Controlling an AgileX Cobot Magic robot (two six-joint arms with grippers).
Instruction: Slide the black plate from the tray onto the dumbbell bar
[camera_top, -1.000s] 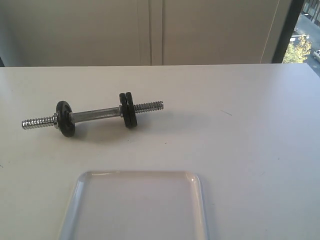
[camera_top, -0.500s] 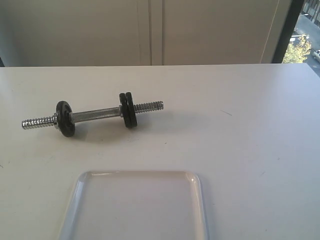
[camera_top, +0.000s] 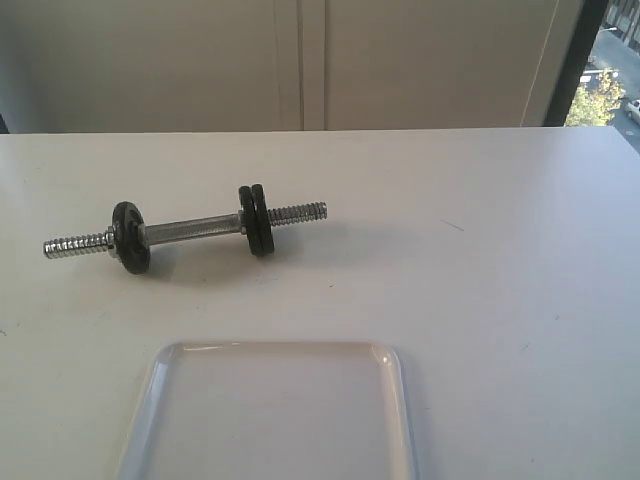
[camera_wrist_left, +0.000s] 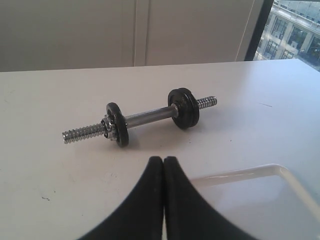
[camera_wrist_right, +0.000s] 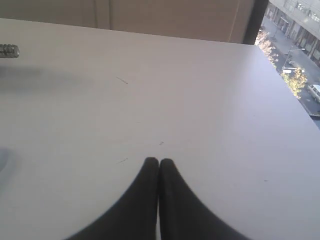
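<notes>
Since the exterior view matches the two earlier ones, I log no change over the last second, with bar, tray and discs all where they were.

Table (camera_top: 500, 300): white, bare on my right side.
Tray (camera_top: 404, 410): near edge of the scene. The part in view holds no disc; its near end is cut off.
Dumbbell bar (camera_top: 195, 225): lies well beyond the tray, with one single disc (camera_top: 130, 237) toward its left end and a pair of discs (camera_top: 258, 219) toward its right. Both threaded ends are bare.
Black plate (camera_top: 266, 225): my judgement is that it is the outer one of that pair, already on the bar, though I cannot be sure.
Left claw (camera_wrist_left: 163, 165) and right claw (camera_wrist_right: 159, 165): both pressed fully together, tips touching, nothing between them, each held above the table.

A still scene and an empty tray suggest the slide is done.
</notes>
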